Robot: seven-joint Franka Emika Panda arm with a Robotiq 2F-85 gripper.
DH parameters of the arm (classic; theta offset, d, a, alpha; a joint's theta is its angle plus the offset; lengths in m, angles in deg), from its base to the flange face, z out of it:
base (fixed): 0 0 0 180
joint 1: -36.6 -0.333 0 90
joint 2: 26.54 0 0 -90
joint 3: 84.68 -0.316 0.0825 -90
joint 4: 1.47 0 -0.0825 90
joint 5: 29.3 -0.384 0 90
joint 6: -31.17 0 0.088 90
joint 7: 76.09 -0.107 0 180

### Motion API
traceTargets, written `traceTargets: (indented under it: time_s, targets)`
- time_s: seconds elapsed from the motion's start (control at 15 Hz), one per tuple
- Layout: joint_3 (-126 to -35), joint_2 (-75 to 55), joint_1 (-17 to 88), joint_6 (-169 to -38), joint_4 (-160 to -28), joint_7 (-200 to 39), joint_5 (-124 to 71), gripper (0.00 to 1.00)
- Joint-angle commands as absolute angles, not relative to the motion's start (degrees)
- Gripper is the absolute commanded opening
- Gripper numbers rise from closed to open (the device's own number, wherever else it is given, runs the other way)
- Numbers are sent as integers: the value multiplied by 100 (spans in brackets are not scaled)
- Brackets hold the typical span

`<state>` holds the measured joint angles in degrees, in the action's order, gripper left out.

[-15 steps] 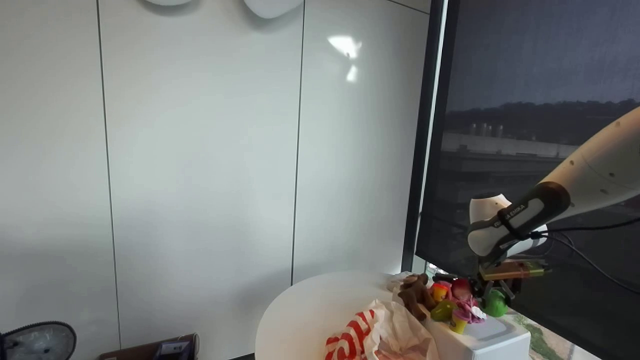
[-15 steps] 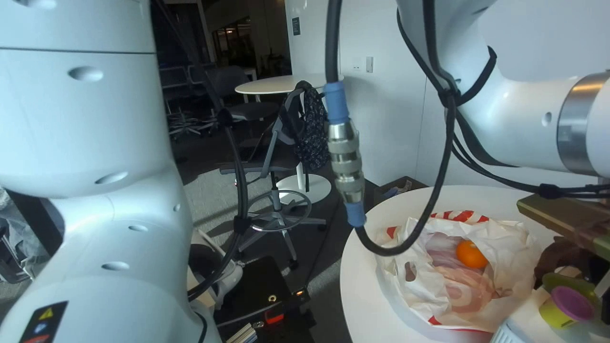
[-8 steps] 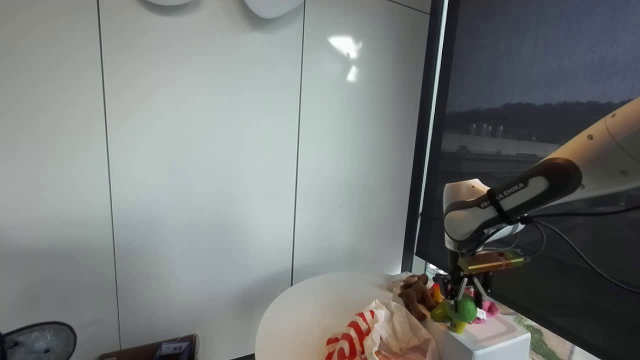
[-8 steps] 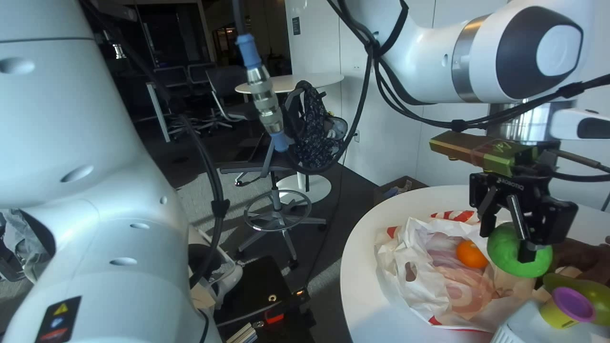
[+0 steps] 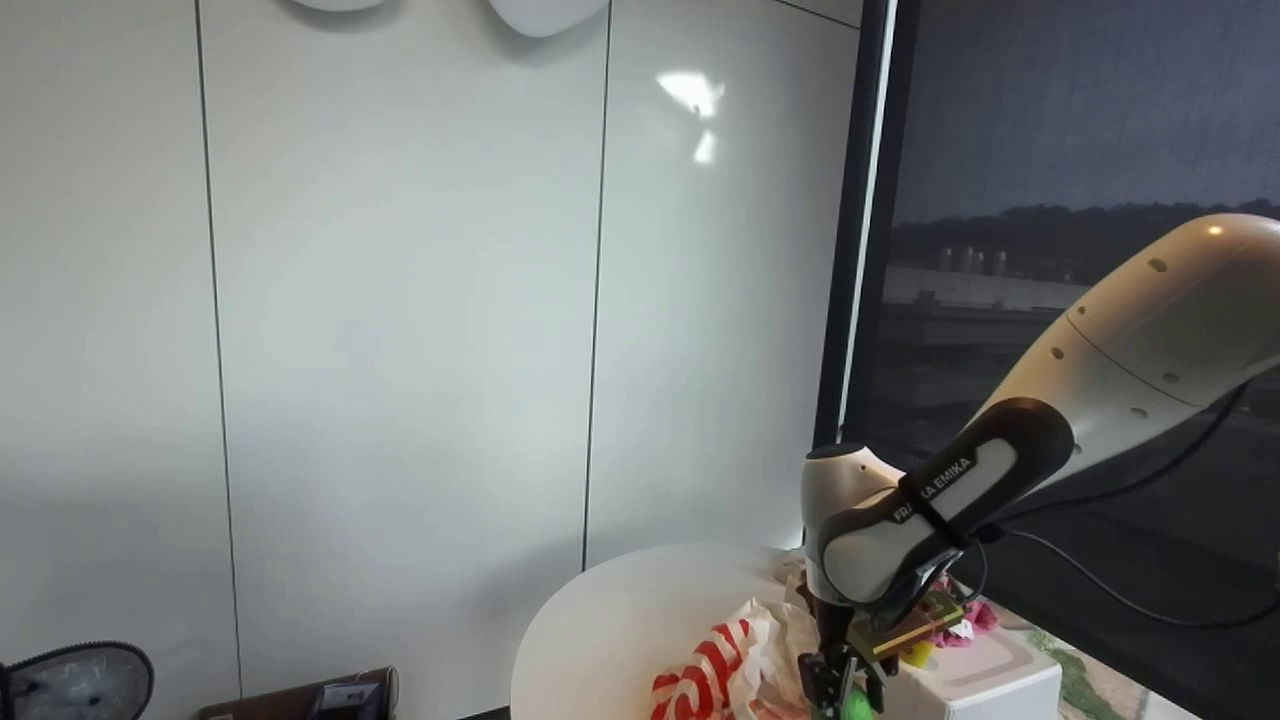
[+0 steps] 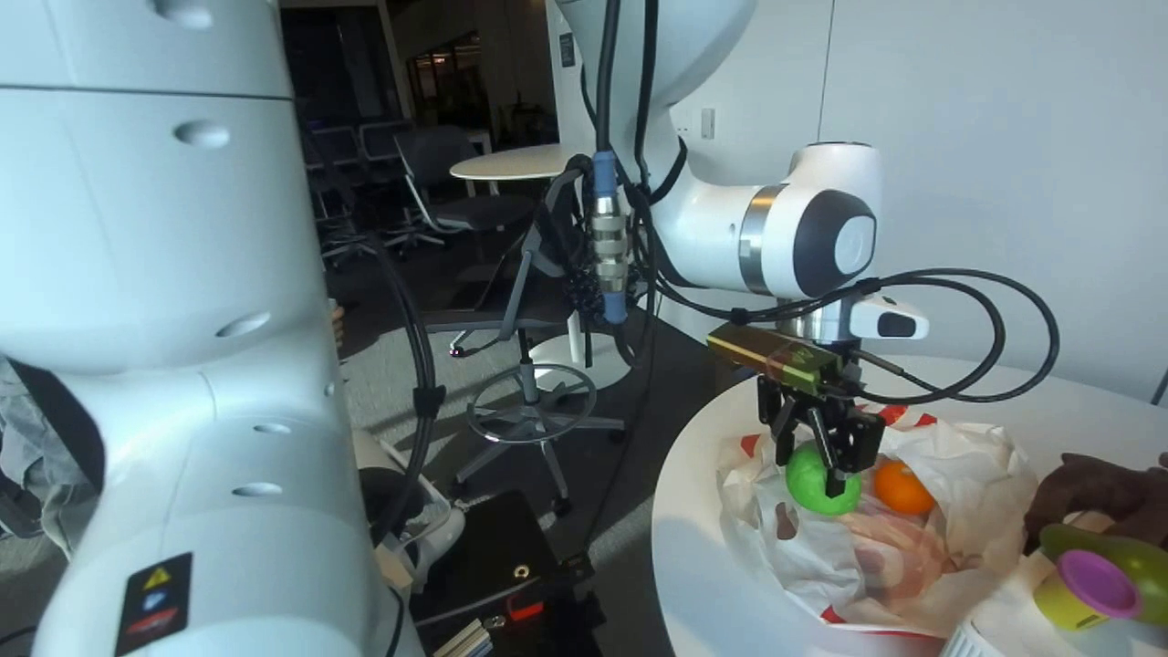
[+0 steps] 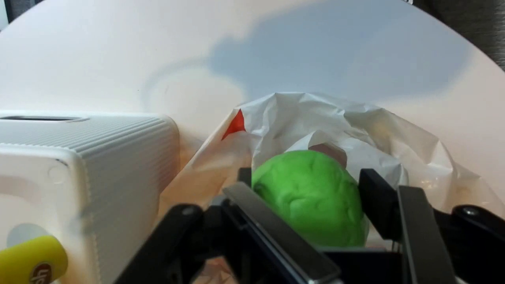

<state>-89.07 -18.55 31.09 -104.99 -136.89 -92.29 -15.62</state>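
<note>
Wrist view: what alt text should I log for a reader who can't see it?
A black two-finger gripper holds a bumpy green ball, with a crumpled white plastic bag behind it on a round white table. At left is a ribbed white container with a yellow tub on top, both cut off by the frame.

Gripper [image 6: 810, 464] pointing down, clasping ball [image 6: 808, 495] over open bag [image 6: 812, 570]. Orange [image 6: 903, 488] inside bag. Bag on white table [image 6: 689, 525]. Purple-lidded tub [image 6: 1063, 598] right of bag in view.
</note>
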Motion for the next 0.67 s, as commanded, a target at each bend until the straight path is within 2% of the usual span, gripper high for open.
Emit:
traceTargets:
  time_s: [0.0,0.33,0.47,0.53,0.6]
  targets:
    - [-8824,-1263,2843,-11194,-13458,-9562,-929,44]
    - [-8093,-683,2423,-12114,-13033,-10402,928,44]
    - [-8052,-639,2479,-12172,-12966,-10504,745,92]
    - [-8060,-635,2519,-12143,-12950,-10478,553,93]
    - [-8098,-699,2592,-12094,-12977,-10393,288,99]
